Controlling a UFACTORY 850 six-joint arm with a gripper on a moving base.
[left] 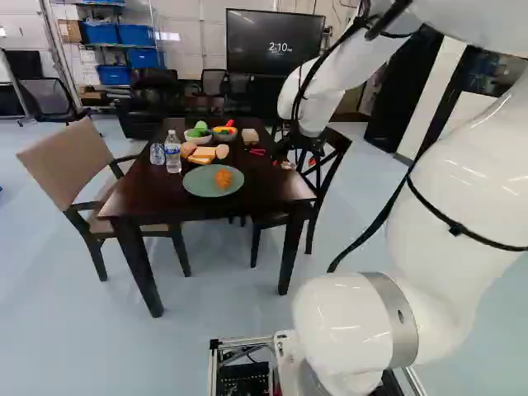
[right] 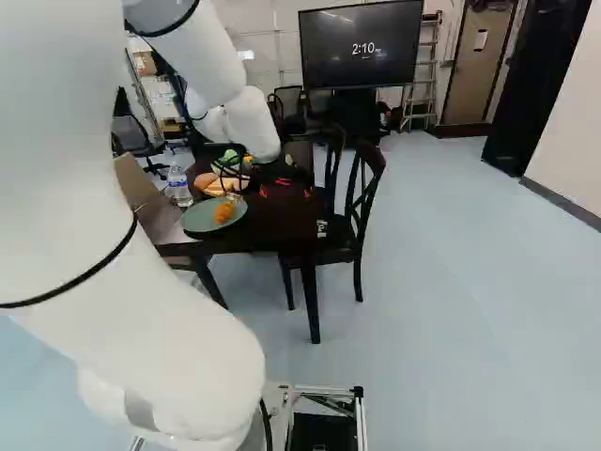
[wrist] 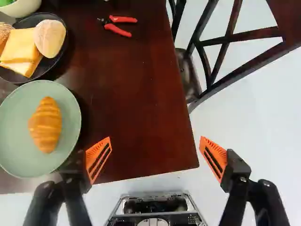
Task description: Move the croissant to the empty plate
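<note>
Find croissant [wrist: 46,125] on green plate [wrist: 14,117], near middle, probably for steadiness; judge as target, given bread [wrist: 19,44] in dark dish [wrist: 48,67]. Note gripper [wrist: 155,143] spread wide beside croissant, holding nothing, likely for clearance.

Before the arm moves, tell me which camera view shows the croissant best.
The wrist view: the croissant appears large and whole on the green plate, its ridges clear. Both base views show it on that plate too, but only as a small orange shape.
</note>
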